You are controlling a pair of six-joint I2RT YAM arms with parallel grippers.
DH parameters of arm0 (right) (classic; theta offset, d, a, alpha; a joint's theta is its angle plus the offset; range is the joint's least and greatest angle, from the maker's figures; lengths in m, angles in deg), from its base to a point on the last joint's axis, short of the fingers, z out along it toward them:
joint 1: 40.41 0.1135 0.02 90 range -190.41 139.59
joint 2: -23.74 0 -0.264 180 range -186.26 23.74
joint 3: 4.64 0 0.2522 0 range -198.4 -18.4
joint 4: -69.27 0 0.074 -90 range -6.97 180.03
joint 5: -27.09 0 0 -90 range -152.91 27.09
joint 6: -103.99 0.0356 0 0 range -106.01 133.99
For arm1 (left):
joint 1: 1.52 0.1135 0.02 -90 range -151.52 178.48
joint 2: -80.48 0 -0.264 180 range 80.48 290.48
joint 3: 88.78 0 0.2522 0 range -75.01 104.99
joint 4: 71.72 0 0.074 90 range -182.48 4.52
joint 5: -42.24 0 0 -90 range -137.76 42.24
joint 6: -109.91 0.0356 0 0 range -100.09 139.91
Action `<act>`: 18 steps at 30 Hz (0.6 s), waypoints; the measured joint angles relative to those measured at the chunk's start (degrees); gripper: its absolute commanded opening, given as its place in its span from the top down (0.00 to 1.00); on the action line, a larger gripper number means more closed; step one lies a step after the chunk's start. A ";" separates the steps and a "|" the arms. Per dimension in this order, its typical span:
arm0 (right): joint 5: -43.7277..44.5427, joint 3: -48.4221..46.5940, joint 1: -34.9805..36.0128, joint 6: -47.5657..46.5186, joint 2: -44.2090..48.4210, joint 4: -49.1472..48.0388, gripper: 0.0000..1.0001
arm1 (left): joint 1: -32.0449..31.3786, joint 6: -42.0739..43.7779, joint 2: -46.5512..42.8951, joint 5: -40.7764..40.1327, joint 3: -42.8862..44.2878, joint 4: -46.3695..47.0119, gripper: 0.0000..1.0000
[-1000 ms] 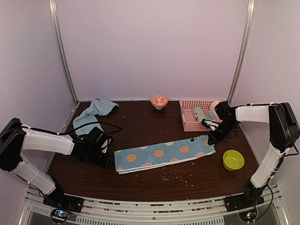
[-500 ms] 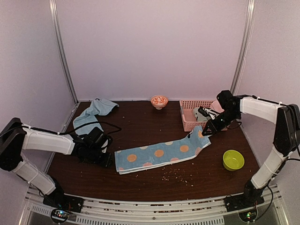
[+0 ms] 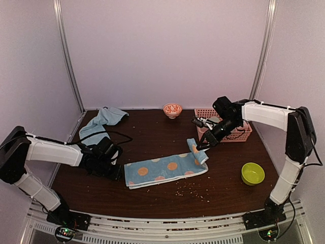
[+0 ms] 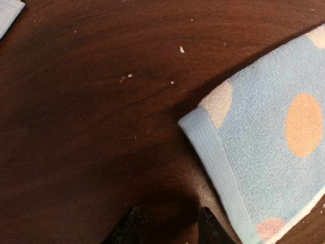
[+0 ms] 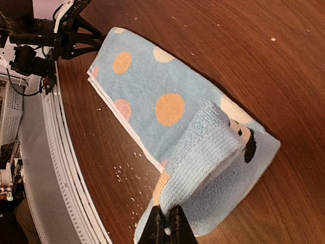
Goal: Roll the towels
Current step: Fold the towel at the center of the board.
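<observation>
On the desk, a plain towel lies crumpled at upper left. The left gripper, jaws parted and empty, sits just beside the left end of the spotted towel at centre. The right gripper pinches the towel's right end, lifted and folded back.

spotted towel: light blue, orange-white dots, flat at centre, 3 o'clock end lifted, folded over | plain towel: light blue, crumpled, at 10 o'clock

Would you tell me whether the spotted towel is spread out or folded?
The spotted towel is partly folded: the right gripper, shut on one end, holds it curled over; the rest lies flat.
</observation>
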 measured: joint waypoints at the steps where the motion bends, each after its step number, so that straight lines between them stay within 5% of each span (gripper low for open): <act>1: -0.52 -1.03 1.03 0.33 -0.87 -0.02 1.00 | 0.00 -0.04 0.04 -0.04 0.04 -0.02 0.62; 18: -5.35 -9.31 13.38 16.96 -11.58 -10.75 1.00 | 0.00 -1.81 0.26 -0.44 0.26 -0.07 0.62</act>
